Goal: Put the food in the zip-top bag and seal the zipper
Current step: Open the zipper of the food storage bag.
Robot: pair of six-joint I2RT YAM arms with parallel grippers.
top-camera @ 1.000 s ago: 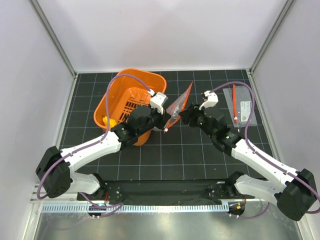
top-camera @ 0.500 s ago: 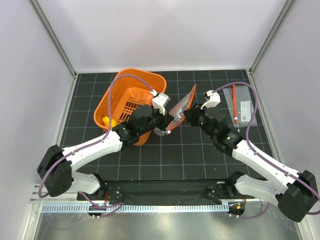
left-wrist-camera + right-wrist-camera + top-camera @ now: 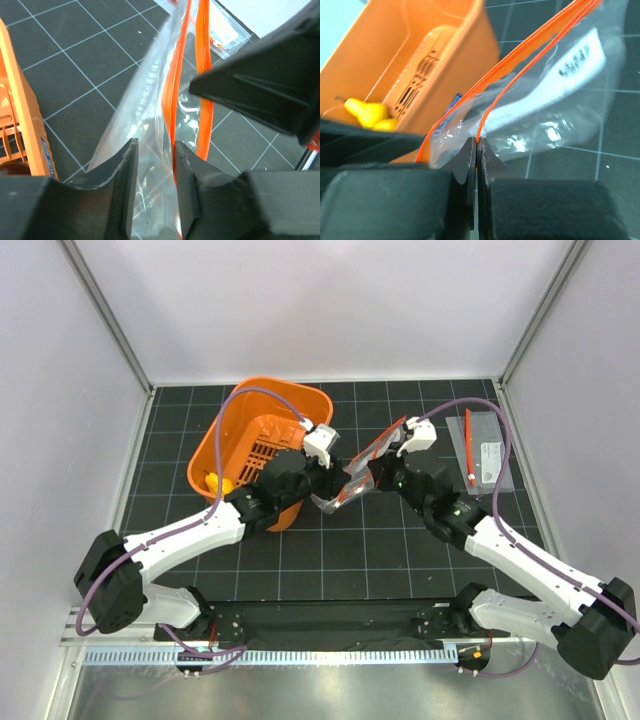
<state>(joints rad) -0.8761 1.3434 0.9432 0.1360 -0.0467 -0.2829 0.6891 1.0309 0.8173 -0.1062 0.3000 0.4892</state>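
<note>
You have the small clear plastic zip-top bag (image 3: 360, 468) held up over the middle of the desk (image 3: 380, 560), slanting between your two hands. Its thin red-orange zipper strip (image 3: 520, 55) runs along the upper edge, and in the right wrist view its two halves stand apart.

Your right hand (image 3: 476, 145) is clenched on one of those halves, with the fingers pressed flat together over the orange line. Your left hand (image 3: 154, 150) is released. Its fingers stand apart with the bag's film passing loosely through the gap, and the orange strip lies against the inner face of one finger.

Just to the left of the bag sits the orange plastic slotted basket (image 3: 240, 400), with your left arm reaching past its near corner. Yellow plastic toy foods (image 3: 365, 111) lie inside it, at the left end. Well to the right, a narrower clear pouch with a white label (image 3: 480, 455) lies flat on the black gridded desk.
</note>
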